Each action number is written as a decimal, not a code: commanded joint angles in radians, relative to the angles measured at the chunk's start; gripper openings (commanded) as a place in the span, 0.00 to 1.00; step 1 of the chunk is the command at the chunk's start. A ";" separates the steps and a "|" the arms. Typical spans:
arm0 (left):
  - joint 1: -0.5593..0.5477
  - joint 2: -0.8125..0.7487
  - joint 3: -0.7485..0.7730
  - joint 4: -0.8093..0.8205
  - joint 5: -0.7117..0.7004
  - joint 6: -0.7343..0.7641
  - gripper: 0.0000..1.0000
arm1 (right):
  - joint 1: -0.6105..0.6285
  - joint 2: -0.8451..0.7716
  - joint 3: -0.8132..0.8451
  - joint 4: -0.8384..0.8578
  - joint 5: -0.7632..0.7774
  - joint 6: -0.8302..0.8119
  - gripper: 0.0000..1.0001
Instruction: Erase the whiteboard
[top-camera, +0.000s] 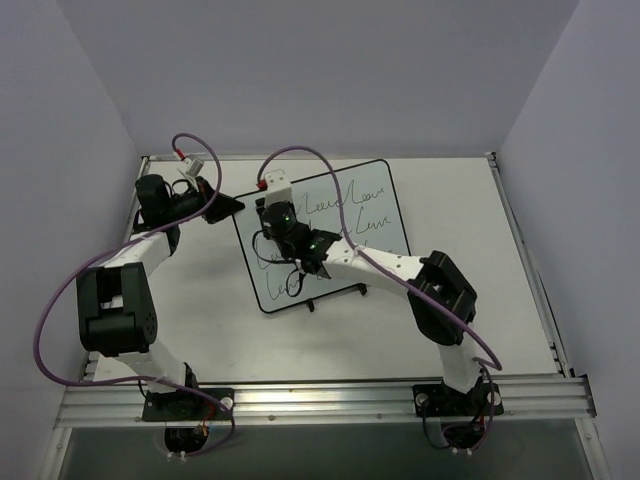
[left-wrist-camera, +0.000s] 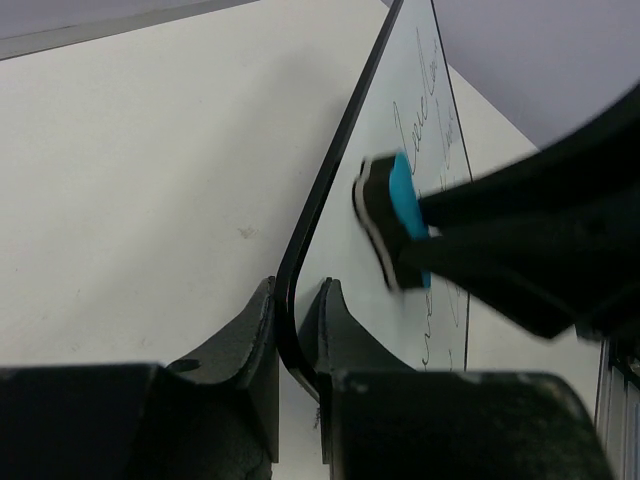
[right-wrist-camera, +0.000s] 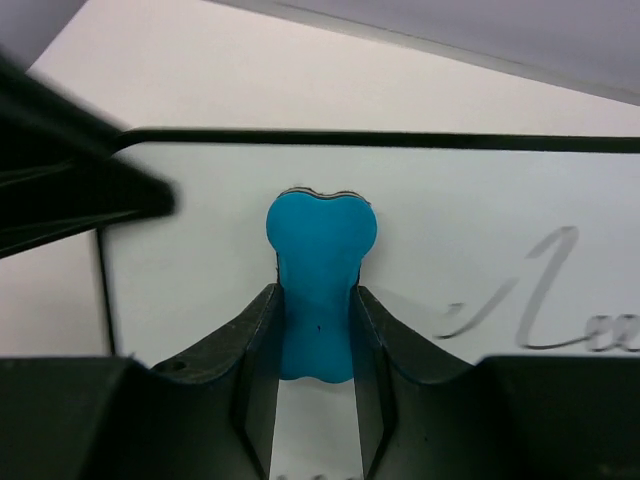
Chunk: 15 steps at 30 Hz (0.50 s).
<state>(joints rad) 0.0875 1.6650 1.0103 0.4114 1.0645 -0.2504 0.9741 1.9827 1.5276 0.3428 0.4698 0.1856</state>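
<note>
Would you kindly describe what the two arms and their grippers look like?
Both the left arm and right arm have white links with boxy black joint housings. A purple cable loops along each, ending in a red plug. The left gripper and right gripper have matte black, tapered fingers. Green lights glow on the right wrist.
</note>
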 joint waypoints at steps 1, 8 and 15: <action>-0.057 -0.016 -0.003 0.009 0.008 0.247 0.02 | -0.178 -0.045 -0.090 -0.122 0.066 0.055 0.00; -0.060 -0.033 -0.002 -0.035 -0.015 0.303 0.02 | -0.328 -0.160 -0.280 -0.065 0.026 0.081 0.00; -0.069 -0.034 0.007 -0.079 -0.038 0.341 0.02 | -0.416 -0.241 -0.402 -0.002 -0.109 0.057 0.00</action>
<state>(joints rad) 0.0681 1.6356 1.0130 0.3386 1.0538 -0.2035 0.5606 1.7420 1.1759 0.4026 0.4076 0.2672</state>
